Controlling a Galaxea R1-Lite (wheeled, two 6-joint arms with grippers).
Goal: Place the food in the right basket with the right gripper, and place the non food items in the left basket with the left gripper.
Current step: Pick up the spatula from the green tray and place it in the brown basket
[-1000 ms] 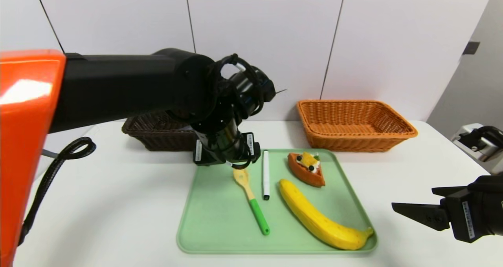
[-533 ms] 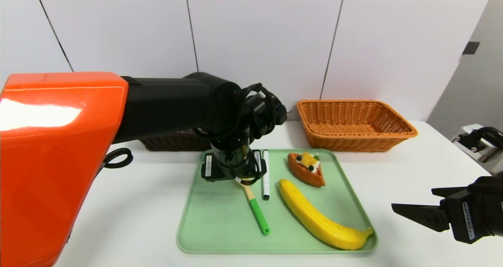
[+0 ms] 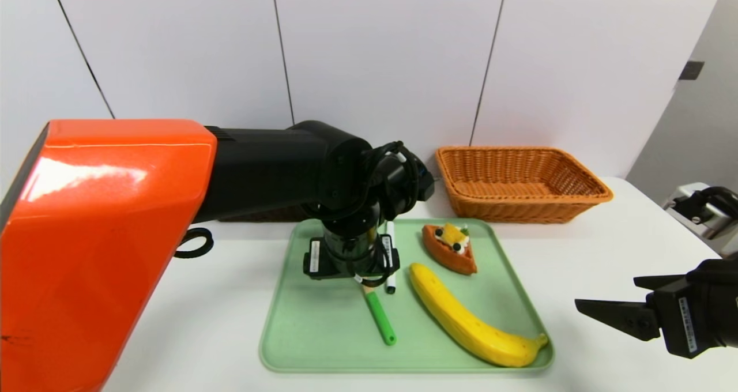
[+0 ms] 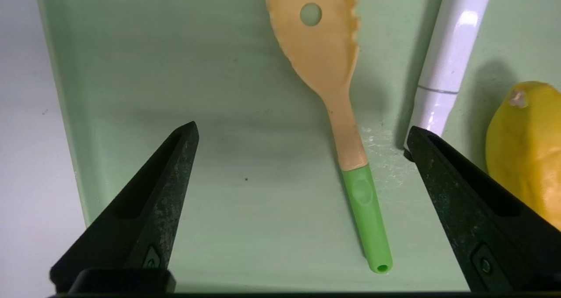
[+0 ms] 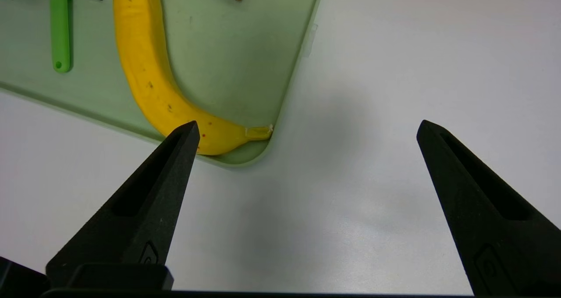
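Orange-tan basket beyond the green tray. On the tray: banana, spork, pastry, marker. Left tool, open and empty, over the tray; right tool, open and empty, beside it. Probably spork next: centre the jaws on its neck, clear of the marker, before closing.

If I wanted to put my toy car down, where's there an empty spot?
There's bare tray at the near left corner, left of the spork's green handle. White table shows between the tray and the right end effector, and left of the tray too. It's crowded in the tray's middle, where the left end effector hangs over the spork, near the marker and banana.
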